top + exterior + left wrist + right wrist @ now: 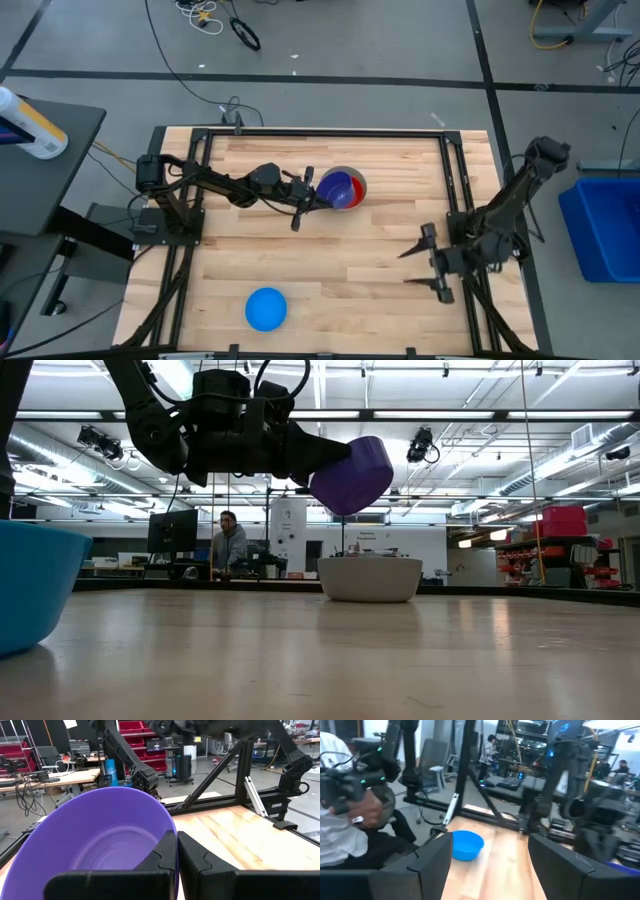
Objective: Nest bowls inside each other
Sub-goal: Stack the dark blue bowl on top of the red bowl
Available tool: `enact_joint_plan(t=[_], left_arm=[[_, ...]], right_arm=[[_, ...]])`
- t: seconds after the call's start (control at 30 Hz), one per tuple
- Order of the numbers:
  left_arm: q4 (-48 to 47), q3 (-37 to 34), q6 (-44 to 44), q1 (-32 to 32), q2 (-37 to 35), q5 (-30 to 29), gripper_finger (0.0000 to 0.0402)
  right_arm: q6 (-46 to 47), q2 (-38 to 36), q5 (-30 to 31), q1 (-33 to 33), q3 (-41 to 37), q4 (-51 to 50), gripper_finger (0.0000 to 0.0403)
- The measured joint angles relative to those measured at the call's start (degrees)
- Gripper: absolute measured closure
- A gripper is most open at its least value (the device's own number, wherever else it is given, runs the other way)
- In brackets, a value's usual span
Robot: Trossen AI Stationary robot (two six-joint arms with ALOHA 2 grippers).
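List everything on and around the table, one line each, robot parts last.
Dark blue bowl: one, held tilted in the air over the grey bowl, rim pinched by the left claw.
Grey bowl: one, on the table's far middle; red shows inside it from above.
Light blue bowl: one, alone near the table's front edge.
Table: one, light wood, black frame.
Blue bin: one, on the floor right of the table.
People: several, in the room around the table.
Left claw: shut on the dark blue bowl.
Right claw: open, empty, at the table's right side.
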Motion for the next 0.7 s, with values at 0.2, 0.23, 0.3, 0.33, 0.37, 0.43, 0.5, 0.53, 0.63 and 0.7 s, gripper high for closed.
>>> enact_joint_plan(t=[0.2,0.23,0.3,0.33,0.37,0.43,0.5,0.53,0.63,0.7], left_arm=[[0.0,0.0,0.1,0.0,0.0,-0.1,0.0396],[0.0,0.0,0.1,0.0,0.0,-0.1,0.0396],[0.0,0.0,0.2,0.0,0.0,-0.1,0.0396],[0.0,0.0,0.2,0.0,0.0,-0.1,0.0396],[0.0,0.0,0.2,0.0,0.0,-0.1,0.0396],[-0.1,0.0,0.2,0.0,0.0,-0.2,0.0396],[-0.2,0.0,0.2,0.0,0.0,-0.2,0.0396],[-0.2,0.0,0.2,0.0,0.0,-0.2,0.0396],[-0.4,0.0,0.2,0.0,0.0,-0.2,0.0396],[-0.4,0.0,0.3,0.0,0.0,-0.3,0.0396]], right_arm=[[-1.0,-14.1,-0.1,-0.3,-7.2,-2.6,0.0129],[-1.4,-16.6,-0.1,-0.3,-9.3,-1.7,0.0129],[-2.3,-21.6,-0.1,-0.4,-14.1,0.8,0.0129],[-2.9,-24.0,-0.1,-0.4,-16.8,2.5,0.0131],[-3.5,-26.2,-0.2,-0.3,-19.6,4.6,0.0133],[-5.1,-30.4,-1.4,-0.4,-25.1,9.3,0.0137],[-3.6,-33.3,-2.6,-0.4,-25.0,3.8,0.0142],[-2.8,-34.2,-3.2,-0.5,-25.0,3.2,0.0145],[-4.3,-35.9,-5.2,-0.5,-25.5,3.2,0.0153],[-3.9,-36.6,-6.6,-0.7,-25.5,0.4,0.0158]])
